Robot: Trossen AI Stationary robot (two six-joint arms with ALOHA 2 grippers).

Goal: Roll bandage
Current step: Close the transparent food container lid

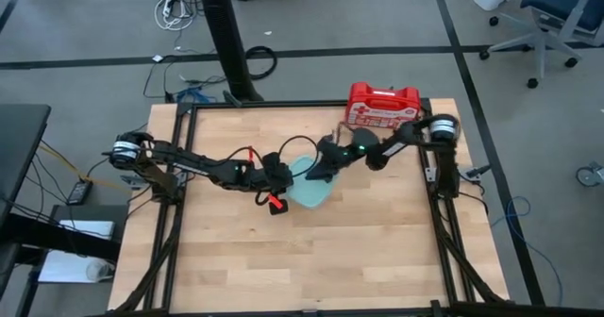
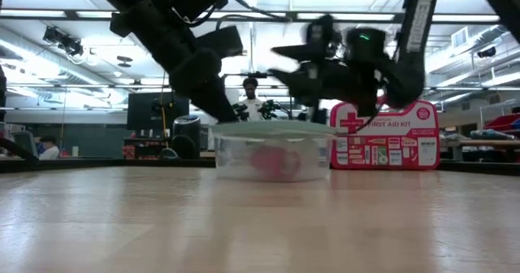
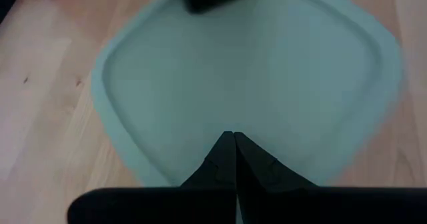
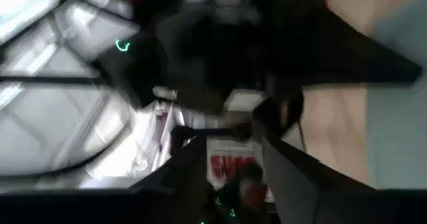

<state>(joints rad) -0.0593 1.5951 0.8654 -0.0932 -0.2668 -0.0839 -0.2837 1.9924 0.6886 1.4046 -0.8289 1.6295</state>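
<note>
A clear container (image 2: 244,164) with a pale green lid (image 1: 310,194) stands mid-table. The red bandage (image 2: 276,162) shows as a roll through its wall, lying on the container's floor. My left gripper (image 3: 233,139) is shut, slanting down onto the lid from the table's left. My right gripper (image 2: 280,64) is open and points level toward the table's left. It hovers just above the lid's far right part (image 1: 316,173), with nothing between its fingers. My left gripper has its shut fingertips (image 3: 227,151) on the lid's flat top (image 3: 233,121), toward the lid's left side. The fingers slant down from the table's left. The lid lies flat on the container.
A red first-aid case (image 1: 382,105) stands upright at the table's far right, close behind my right arm. A black frame rail (image 1: 311,104) runs around the wooden table. Bare wood (image 1: 311,260) spreads toward the near edge.
</note>
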